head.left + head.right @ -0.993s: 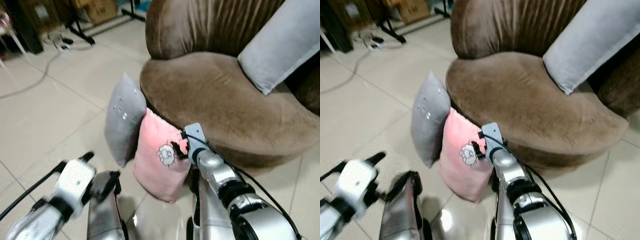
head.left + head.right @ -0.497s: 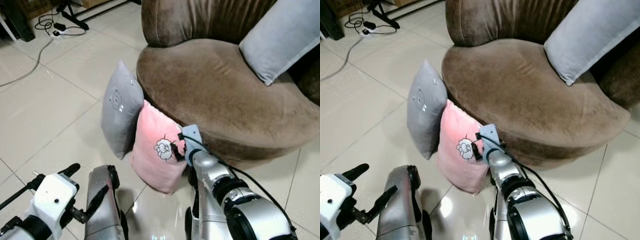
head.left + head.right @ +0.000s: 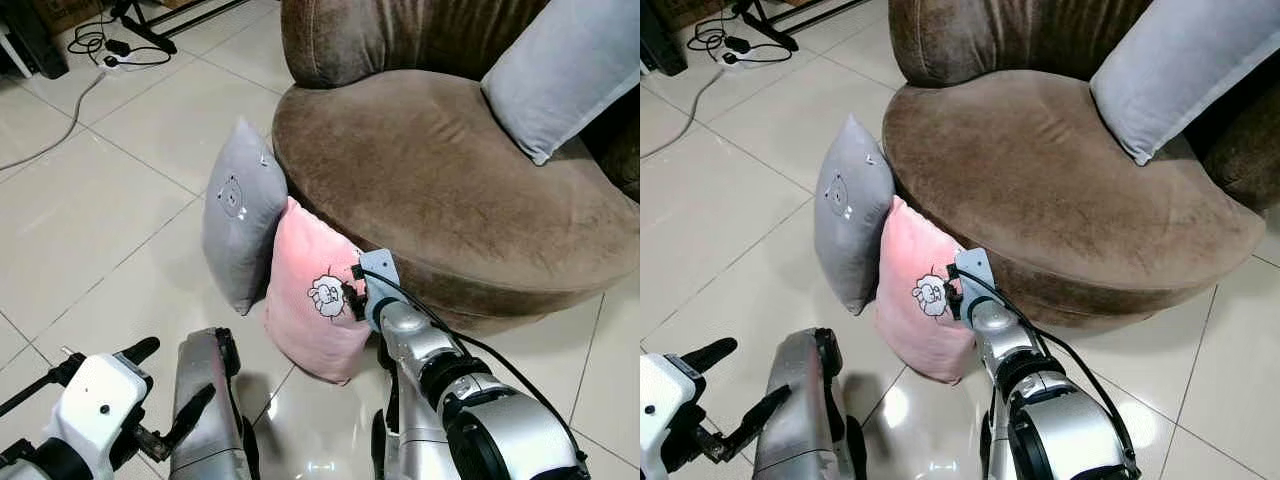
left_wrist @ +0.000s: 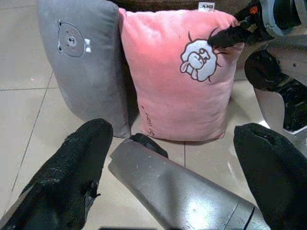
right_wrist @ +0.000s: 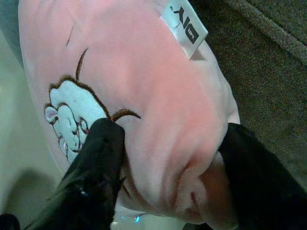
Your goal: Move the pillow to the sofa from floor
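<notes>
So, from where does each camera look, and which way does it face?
Eye views: on the head, facing forward and down at the sofa, two floor pillows and both arms.
Left wrist view: along the open left hand toward the pink pillow and grey pillow.
Right wrist view: very close, right hand fingers closing on the pink pillow's corner.
All views share the pink pillow.

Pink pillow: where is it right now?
On the floor, the pink pillow leans against the brown sofa, right of the grey pillow; right gripper pinches its top corner.
</notes>
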### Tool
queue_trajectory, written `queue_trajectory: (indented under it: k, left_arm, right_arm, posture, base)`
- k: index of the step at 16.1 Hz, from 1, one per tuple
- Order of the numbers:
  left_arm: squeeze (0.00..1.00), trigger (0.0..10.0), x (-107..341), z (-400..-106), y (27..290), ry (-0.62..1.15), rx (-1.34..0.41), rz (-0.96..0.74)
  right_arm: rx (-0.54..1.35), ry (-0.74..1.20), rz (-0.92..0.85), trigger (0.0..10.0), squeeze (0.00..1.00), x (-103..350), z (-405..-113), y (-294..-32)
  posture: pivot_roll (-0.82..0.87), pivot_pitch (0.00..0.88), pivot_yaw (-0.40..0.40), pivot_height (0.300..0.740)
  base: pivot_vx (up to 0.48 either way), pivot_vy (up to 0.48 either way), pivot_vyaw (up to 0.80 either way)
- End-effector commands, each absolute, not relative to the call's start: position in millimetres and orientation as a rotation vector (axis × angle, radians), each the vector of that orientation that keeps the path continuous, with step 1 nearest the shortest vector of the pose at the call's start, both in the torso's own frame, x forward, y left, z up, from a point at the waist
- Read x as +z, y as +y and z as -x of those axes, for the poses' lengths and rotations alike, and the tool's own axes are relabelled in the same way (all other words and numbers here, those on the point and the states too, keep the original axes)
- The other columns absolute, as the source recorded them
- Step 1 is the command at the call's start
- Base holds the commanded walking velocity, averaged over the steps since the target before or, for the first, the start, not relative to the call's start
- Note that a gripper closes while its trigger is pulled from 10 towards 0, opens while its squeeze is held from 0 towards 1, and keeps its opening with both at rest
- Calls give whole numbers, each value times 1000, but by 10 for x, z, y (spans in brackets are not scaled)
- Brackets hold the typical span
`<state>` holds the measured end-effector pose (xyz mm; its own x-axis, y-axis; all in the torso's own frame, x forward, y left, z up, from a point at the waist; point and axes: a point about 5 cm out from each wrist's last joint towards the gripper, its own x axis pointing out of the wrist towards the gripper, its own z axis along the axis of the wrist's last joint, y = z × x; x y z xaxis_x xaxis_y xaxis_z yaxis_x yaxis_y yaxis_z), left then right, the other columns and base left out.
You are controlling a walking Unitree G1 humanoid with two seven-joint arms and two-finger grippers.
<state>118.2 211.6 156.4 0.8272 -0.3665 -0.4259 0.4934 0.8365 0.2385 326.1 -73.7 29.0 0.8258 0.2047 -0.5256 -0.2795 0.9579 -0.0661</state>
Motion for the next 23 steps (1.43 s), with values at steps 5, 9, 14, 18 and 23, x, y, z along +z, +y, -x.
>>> queue_trajectory:
  k: [5,9,14,18,23]
  left_arm:
    - [0,10000,1580,-1121,2071,397,-501,-338]
    - [0,10000,1573,-1133,2072,397,-503,-335]
    - [0,10000,1527,-1069,2025,435,-562,-283]
    - [0,10000,1508,-1017,1984,452,-612,-242]
    - [0,10000,1398,-1047,1970,457,-604,-236]
  right_arm:
    - [268,558,140,0,0,254,-3230,-722]
    - [272,558,140,0,0,249,-3226,-721]
    - [275,550,148,0,0,246,-3223,-733]
    - [283,546,147,0,0,254,-3232,-745]
    - [288,548,94,0,0,255,-3232,-747]
  posture:
    - [59,208,-5,477]
    - [56,207,-4,477]
    - [48,203,-8,477]
    - [48,173,-18,477]
    - [37,109,-34,477]
  base:
    - [0,0,0]
    - [0,0,0]
    - [0,0,0]
    - [0,0,0]
    - [0,0,0]
